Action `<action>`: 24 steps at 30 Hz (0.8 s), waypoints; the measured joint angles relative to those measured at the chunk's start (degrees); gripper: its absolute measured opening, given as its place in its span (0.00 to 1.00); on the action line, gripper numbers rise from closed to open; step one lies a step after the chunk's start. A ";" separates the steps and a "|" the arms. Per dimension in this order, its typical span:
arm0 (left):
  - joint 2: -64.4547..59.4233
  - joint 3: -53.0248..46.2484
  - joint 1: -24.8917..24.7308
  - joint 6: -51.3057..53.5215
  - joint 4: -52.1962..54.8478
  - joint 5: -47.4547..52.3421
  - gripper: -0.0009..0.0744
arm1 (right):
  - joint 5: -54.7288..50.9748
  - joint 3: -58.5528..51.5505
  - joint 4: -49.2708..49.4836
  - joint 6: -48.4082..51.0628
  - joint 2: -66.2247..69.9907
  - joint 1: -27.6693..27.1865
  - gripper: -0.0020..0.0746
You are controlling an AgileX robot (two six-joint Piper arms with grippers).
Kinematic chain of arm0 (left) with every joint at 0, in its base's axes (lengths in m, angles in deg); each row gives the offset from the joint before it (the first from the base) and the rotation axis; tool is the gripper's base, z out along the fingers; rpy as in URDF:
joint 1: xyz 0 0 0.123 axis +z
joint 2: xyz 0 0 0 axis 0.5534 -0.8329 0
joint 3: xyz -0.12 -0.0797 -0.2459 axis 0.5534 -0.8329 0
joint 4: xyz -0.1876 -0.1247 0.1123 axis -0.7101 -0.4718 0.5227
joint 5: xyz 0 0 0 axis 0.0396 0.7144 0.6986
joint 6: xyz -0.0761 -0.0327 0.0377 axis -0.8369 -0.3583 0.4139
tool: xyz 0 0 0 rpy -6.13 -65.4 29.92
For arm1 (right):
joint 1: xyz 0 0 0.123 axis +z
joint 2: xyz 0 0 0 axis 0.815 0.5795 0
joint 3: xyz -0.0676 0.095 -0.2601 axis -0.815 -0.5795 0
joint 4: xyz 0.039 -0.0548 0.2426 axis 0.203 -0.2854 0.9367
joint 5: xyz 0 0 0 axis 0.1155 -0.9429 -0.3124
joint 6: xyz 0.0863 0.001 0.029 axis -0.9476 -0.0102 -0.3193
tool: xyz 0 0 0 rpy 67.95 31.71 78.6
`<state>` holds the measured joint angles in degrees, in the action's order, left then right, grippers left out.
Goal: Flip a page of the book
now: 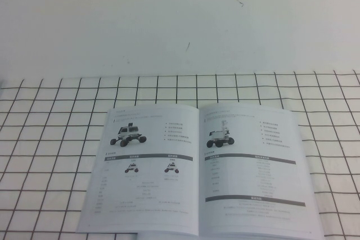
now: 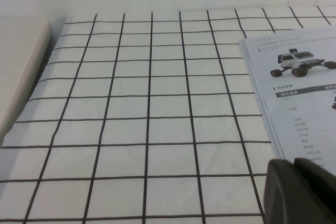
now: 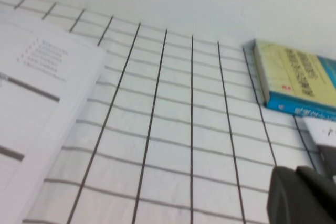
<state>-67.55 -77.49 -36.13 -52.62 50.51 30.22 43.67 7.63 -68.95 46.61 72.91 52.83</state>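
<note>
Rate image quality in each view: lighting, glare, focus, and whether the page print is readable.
High view: flat, even light, washed out, no hard shadows; the book shows robot photos but its text is illegible. Left wrist view: sharpest; grid cloth crisp, left gripper a dark corner shape. Right wrist view: soft; the page blurred, right gripper smeared.

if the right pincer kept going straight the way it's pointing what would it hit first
Probably bare checked cloth. The right pincer shows only at the frame corner; the book and a yellow-blue box lie to either side. Depth is unclear.
</note>
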 joint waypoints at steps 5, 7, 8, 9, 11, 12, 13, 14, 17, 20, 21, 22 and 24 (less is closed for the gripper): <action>0.00 0.08 0.00 0.00 0.00 0.10 0.01 | -4.26 -0.13 0.23 1.22 0.00 0.00 0.02; 0.00 0.08 0.00 0.00 0.00 0.10 0.01 | -4.25 -0.13 0.21 1.09 0.00 0.00 0.02; 0.00 0.08 0.00 0.00 0.00 0.10 0.01 | -4.35 -0.13 0.21 0.82 0.00 0.00 0.02; 0.00 0.08 0.00 0.00 0.00 0.10 0.01 | -4.28 -0.13 0.21 0.73 0.00 0.00 0.02; 0.00 0.08 0.00 0.00 0.00 0.10 0.01 | -4.28 -0.13 0.21 0.67 0.00 0.00 0.02; 0.00 0.08 0.00 0.00 0.00 0.10 0.01 | -4.28 -0.13 0.21 0.55 0.00 0.00 0.02; 0.00 0.08 0.00 0.00 0.00 0.10 0.01 | -4.37 -0.13 0.25 0.52 0.00 0.00 0.02; 0.00 0.08 0.00 0.00 0.00 0.10 0.01 | -4.37 -0.13 0.35 0.52 0.00 0.00 0.02; 0.00 0.08 0.00 0.00 0.00 0.10 0.01 | -4.37 -0.13 1.45 0.52 0.00 0.00 0.02; 0.00 0.08 0.00 0.00 0.00 0.10 0.01 | -4.37 -0.13 2.30 0.72 0.00 0.00 0.02; 0.00 0.08 0.00 0.00 0.00 0.10 0.01 | -4.37 -0.13 2.46 0.85 0.00 0.00 0.02; 0.00 0.08 0.00 0.00 0.00 0.10 0.01 | -4.37 -0.13 2.58 0.96 0.00 0.00 0.02; 0.00 0.08 0.00 0.00 0.00 0.10 0.01 | -4.37 -0.13 2.80 1.07 0.00 0.00 0.02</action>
<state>-67.55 -77.40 -36.13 -52.62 50.51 30.32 39.30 7.50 -66.15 47.68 72.91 52.83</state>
